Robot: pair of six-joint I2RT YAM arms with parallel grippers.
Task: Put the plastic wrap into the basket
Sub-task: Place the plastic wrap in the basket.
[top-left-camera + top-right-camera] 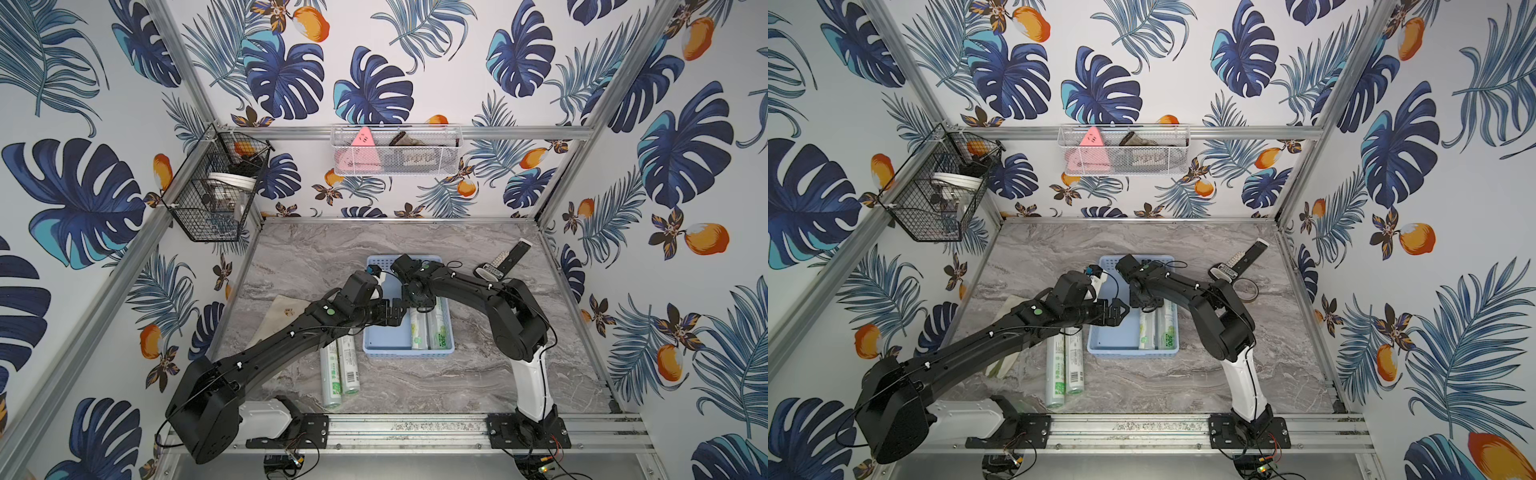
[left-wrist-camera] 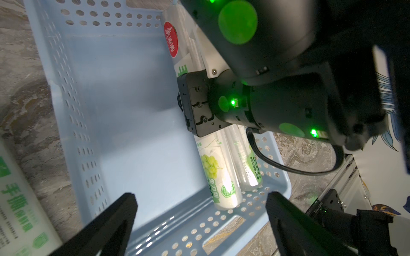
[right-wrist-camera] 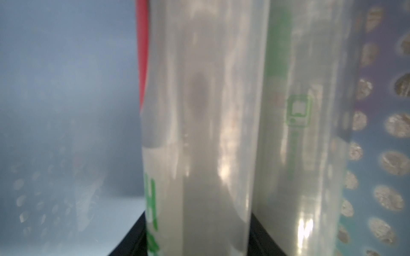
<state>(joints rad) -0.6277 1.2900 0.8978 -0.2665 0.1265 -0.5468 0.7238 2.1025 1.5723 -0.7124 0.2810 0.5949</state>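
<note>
Right claw (image 3: 197, 237) is letting go of a roll (image 3: 199, 133) down in the basket (image 1: 407, 353), touching a second roll (image 3: 299, 133) by the wall. Left claw (image 2: 200, 197) is hovering spread wide over the basket's bare floor. Two more rolls (image 1: 331, 374) are lying side by side on the counter (image 1: 498, 374), just beside the basket

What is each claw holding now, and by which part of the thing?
The right claw is letting go of one plastic wrap roll near its middle, inside the basket. The left claw is open and empty.
</note>
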